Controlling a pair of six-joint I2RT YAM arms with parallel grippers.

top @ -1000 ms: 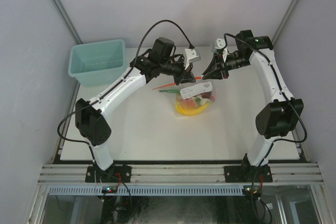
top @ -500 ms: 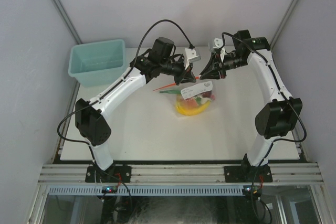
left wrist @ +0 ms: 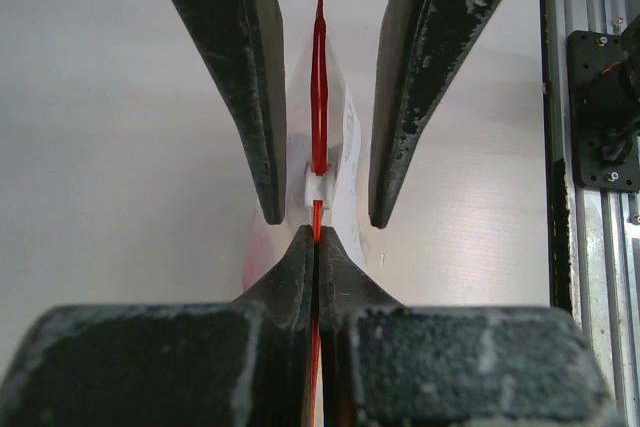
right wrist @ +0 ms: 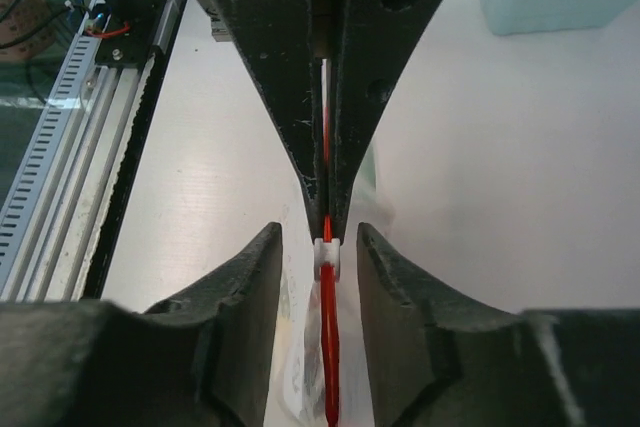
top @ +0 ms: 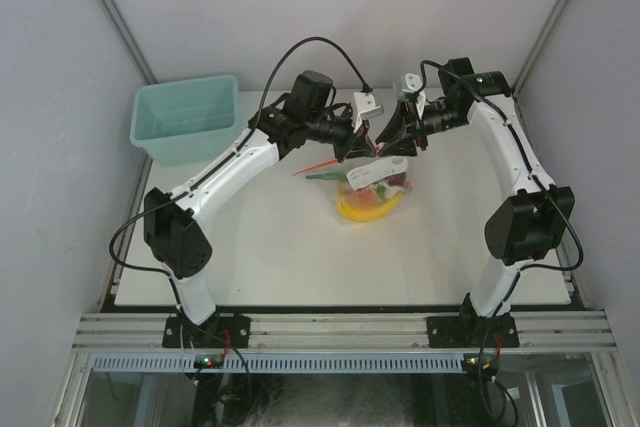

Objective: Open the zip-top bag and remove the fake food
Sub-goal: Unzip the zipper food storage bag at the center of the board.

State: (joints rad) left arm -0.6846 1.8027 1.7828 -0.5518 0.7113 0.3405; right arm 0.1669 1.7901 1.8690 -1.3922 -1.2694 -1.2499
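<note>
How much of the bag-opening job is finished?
Done: the left pincer is shut on the red zip strip of the zip-top bag. In hand: the right pincer is open, with one finger on each side of the white slider, not clamped yet. Left: the strip looks zipped shut, so it must be slid open, and then the fake food, all inside the bag, taken out.
</note>
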